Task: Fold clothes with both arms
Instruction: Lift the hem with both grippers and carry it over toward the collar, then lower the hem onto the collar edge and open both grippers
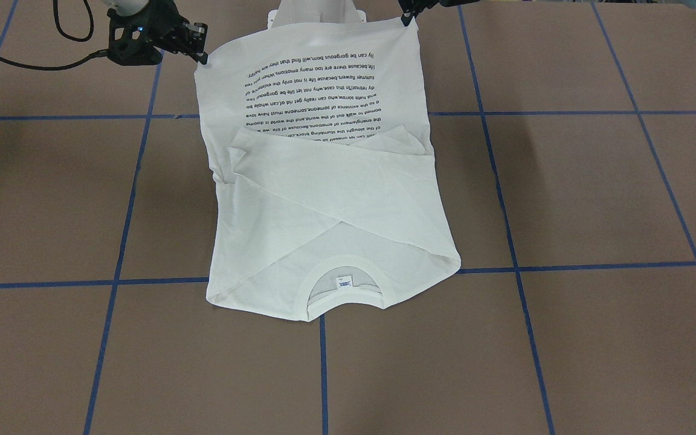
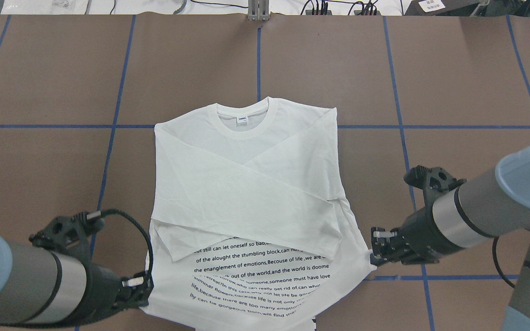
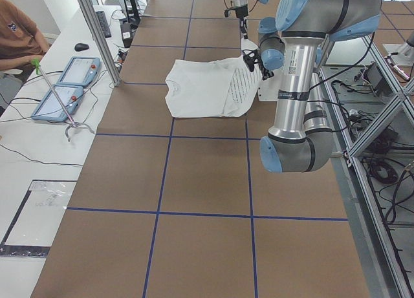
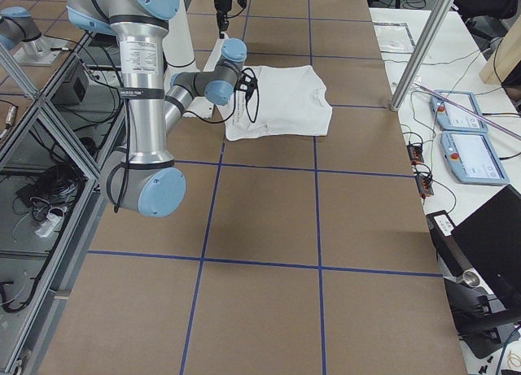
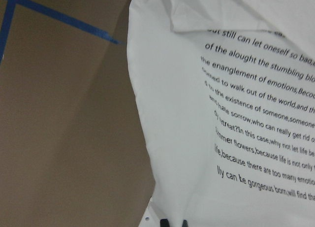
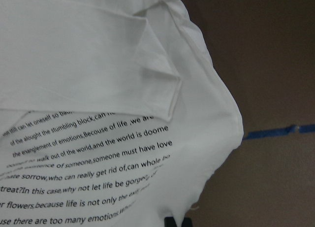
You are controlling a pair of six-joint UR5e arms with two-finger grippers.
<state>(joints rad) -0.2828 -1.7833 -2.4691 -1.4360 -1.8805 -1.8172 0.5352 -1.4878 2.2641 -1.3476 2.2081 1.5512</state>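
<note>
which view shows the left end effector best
Overhead exterior: the left end effector shows clearly at the shirt corner. Front-facing crops it, its wrist camera catches only fingertips, side views show it small.

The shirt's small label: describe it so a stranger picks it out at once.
On the brown table taped into blue squares lies a white long-sleeved cotton shirt, sleeves crossed over its body. At its end far from the robot, inside the round ribbed collar, sits the small white label, the only printing away from the black text block.
</note>
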